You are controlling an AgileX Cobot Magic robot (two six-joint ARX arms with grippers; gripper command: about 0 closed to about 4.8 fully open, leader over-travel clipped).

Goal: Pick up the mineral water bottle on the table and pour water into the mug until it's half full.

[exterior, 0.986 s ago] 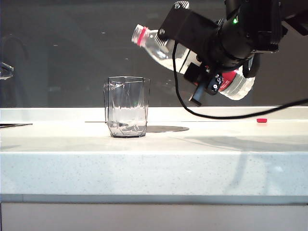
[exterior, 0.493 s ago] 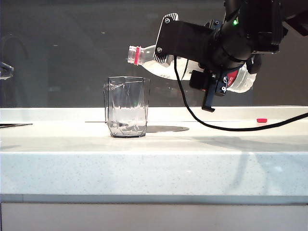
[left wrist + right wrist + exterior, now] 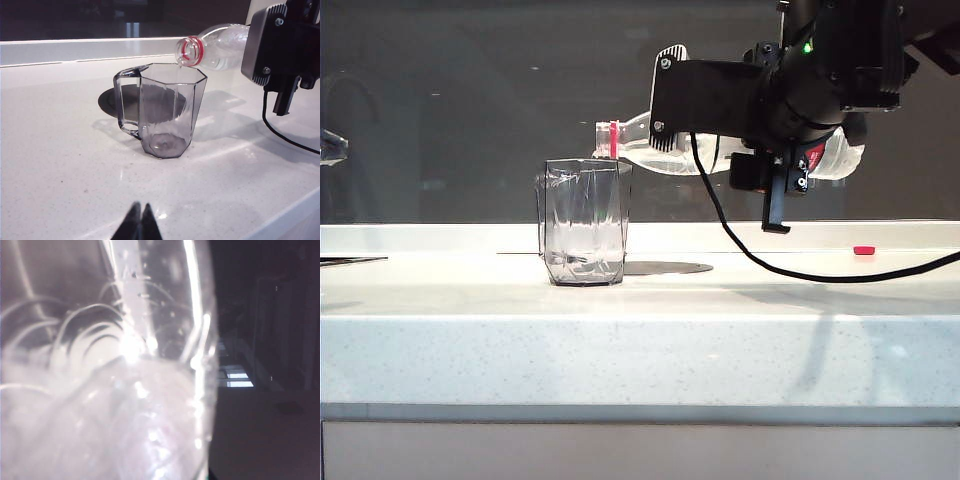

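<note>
Clamped around the tall clear plastic mineral water bottle [image 3: 840, 155] with its red-and-white label, the right gripper [image 3: 775, 150] holds it nearly level above the white speckled stone table [image 3: 640, 330]. Its red-ringed open mouth sits just over the rim of the short faceted grey-tinted glass mug [image 3: 584, 222], a thin stream falling in. Closed, the left gripper [image 3: 140, 225] hovers low, well short of the mug.

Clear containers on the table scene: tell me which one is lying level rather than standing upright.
The mineral water bottle, held level by the right gripper, mouth above the rim of the mug, which stands upright on the table.
</note>
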